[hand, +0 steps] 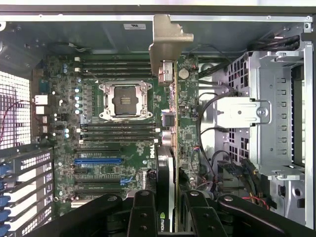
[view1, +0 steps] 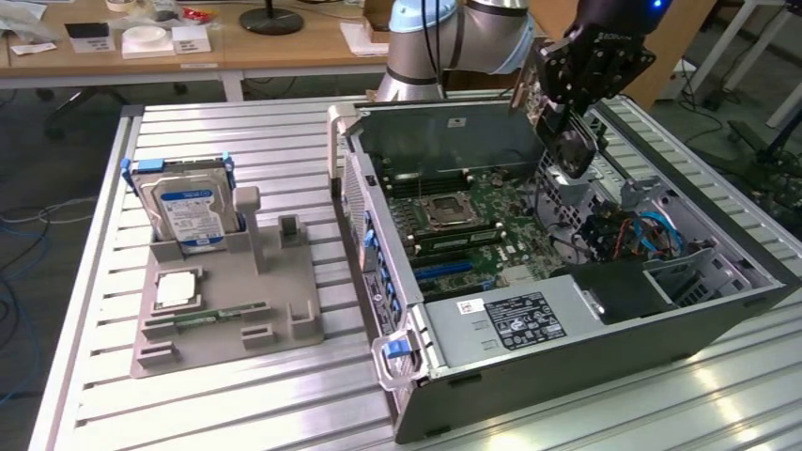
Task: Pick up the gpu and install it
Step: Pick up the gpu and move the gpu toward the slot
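Above the open case (view1: 589, 362), hand (view1: 570, 117) clenched on gpu (hand: 176, 123); long axis level, bracket end (hand: 168, 34) away from hand

The ribbed aluminium surface (view1: 225, 141) fills most of the room in the exterior view, with soft glare (view1: 701, 385) lying across its slats at five o'clock. Behind it, at eleven o'clock, stands a long wooden desk (view1: 251, 52) carrying small white boxes (view1: 146, 39) and a round black stand base (view1: 270, 21). Grey-blue carpet floor (view1: 51, 141) shows at nine o'clock, where blue cables (view1: 19, 282) trail. At one o'clock there is a brown wooden panel (view1: 683, 47), with white furniture legs (view1: 739, 47) just beside it.
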`<state>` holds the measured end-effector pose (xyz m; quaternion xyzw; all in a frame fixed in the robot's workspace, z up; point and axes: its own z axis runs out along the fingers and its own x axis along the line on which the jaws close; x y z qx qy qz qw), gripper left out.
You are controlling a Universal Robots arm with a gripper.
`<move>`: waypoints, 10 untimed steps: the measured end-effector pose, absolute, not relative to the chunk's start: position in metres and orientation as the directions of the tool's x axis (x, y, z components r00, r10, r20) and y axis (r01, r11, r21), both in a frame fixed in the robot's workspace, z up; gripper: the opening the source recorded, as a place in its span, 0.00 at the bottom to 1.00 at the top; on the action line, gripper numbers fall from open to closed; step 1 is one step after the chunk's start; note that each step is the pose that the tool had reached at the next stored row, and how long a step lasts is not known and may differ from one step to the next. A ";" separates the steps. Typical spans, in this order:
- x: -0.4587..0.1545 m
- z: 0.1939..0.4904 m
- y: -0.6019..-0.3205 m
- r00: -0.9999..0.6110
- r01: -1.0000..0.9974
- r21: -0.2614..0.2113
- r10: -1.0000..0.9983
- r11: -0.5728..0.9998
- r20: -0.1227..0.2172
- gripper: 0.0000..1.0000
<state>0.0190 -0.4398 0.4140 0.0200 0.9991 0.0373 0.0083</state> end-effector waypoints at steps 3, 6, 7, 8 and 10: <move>0.019 0.414 -0.440 -0.999 0.039 0.075 0.041 0.996 -0.015 0.27; 0.019 0.414 -0.440 -0.999 0.039 0.075 0.041 0.996 -0.015 0.27; 0.019 0.414 -0.440 -0.999 0.039 0.075 0.040 0.996 -0.015 0.27; 0.020 0.414 -0.440 -0.999 0.039 0.075 0.040 0.996 -0.015 0.27; 0.021 0.414 -0.440 -0.999 0.039 0.075 0.041 0.996 -0.015 0.27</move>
